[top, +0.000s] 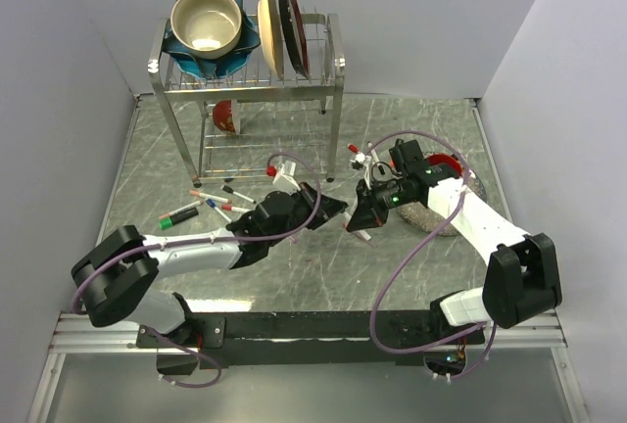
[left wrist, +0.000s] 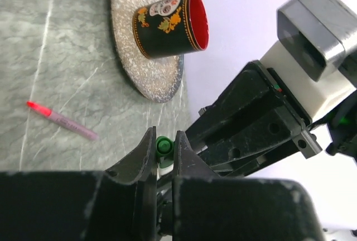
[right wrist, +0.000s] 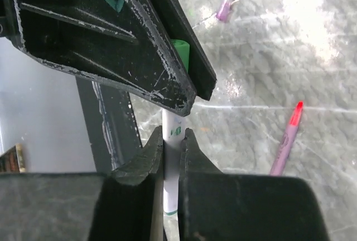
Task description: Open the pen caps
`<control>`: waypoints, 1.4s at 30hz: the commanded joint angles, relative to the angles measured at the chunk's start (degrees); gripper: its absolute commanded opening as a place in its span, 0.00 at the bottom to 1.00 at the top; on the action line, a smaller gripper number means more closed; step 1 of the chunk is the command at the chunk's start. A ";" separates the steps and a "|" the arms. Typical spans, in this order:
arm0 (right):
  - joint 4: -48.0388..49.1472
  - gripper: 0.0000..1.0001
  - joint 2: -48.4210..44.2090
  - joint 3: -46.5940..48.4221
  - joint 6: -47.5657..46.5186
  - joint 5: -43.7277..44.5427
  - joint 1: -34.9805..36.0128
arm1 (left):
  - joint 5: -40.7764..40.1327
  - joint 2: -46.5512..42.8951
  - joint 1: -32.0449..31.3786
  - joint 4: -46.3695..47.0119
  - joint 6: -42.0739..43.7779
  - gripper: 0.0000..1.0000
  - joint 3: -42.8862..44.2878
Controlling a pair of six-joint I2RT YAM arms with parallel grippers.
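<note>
**Two robot hands grip one pen, ready to pull the cap off**

Seen from above, two robot arms meet over the middle of a grey marbled worktop (top: 323, 276). The left hand (left wrist: 164, 141) is clamped on a green cap (left wrist: 163, 146), its two fingers pressed against the cap's sides. The right hand (right wrist: 173, 136) is clamped on the white pen (right wrist: 174, 123) just below that cap, and the barrel runs down between its fingers. The pen is held in the air between the two hands, clear of the worktop. The cap looks seated on the barrel, so the pull appears not yet made.

To do this step well, the hands should draw apart in a straight line along the pen's length. Any sideways pull would probably bend the slim barrel or let it slip. Both grips should hold firm, since the smooth barrel may slide in the right hand. The fingertips are very close together, so the first movement should be small and slow. A slight twist might help a tight cap.

Several other pens (top: 211, 203) lie close together on the left of the worktop. A pink pen (right wrist: 285, 140) with a red end lies near, beneath the hands.
</note>
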 commanded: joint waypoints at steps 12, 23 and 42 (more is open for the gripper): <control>0.11 0.00 1.31 -0.41 -2.12 8.90 5.85 | -29.84 -36.00 7.21 -21.71 -9.01 0.01 -14.91; 12.26 0.10 7.10 -3.49 8.27 43.11 5.59 | -12.25 -41.53 7.22 -33.83 -3.73 0.02 -24.83; 9.09 0.31 14.05 -1.12 7.31 37.76 4.44 | -8.73 -22.48 7.65 -14.77 -3.38 0.13 -29.16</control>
